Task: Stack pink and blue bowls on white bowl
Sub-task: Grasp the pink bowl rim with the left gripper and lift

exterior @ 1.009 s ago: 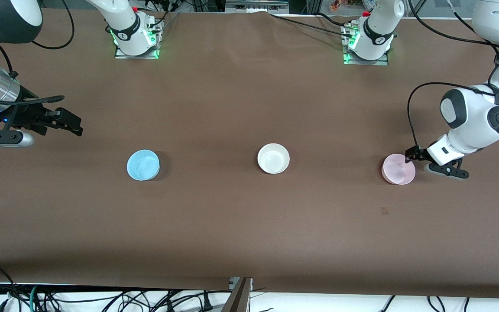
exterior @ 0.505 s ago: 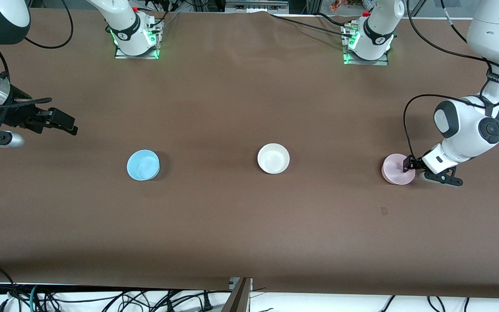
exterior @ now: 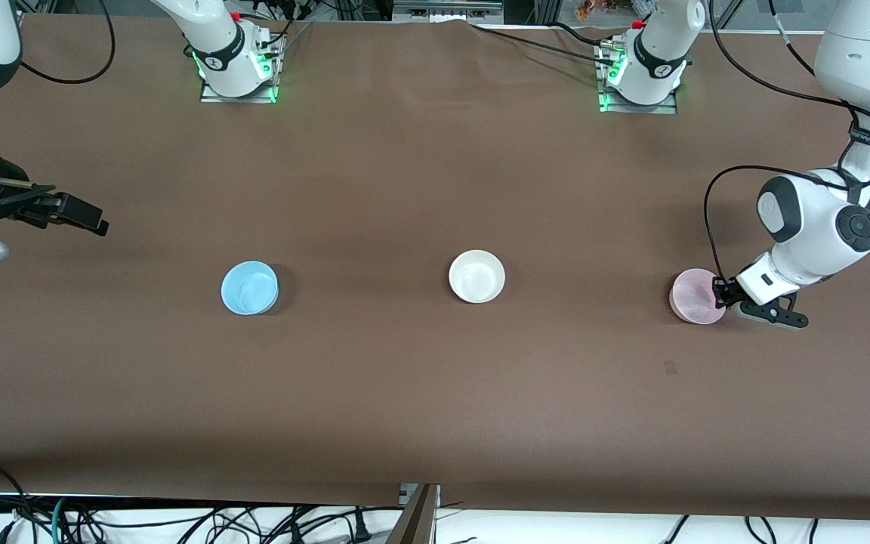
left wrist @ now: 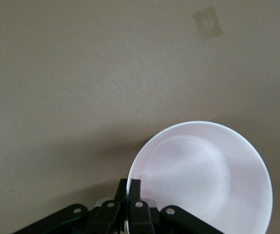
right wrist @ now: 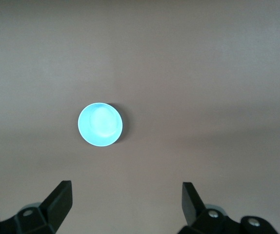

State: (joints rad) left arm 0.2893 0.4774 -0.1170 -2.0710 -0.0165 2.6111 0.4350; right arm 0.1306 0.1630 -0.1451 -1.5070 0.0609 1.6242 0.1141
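The left tool [exterior: 720, 293] is pinched shut on the rim of the pink bowl [exterior: 695, 296], which sits on the brown surface [exterior: 435, 378] toward the left arm's end; in the left wrist view 1 finger [left wrist: 134, 191] sits inside the wall and the other outside it. The step in hand looks like lifting this bowl and carrying it to the white bowl [exterior: 476, 276], which stands between the pink bowl and the blue bowl [exterior: 250, 287], all 3 well apart. A rim pinch on a light, smooth bowl will likely let it hang tilted, so the lift should go straight up and slowly, high enough to clear the white bowl's edge. Then it should travel level, centre over the white bowl and come low before release, so the pink bowl nests rather than catching an edge. The right tool [right wrist: 125, 197] hangs over the surface at the right arm's end, its fingers spread wide and holding nothing, with the blue bowl ahead of it.
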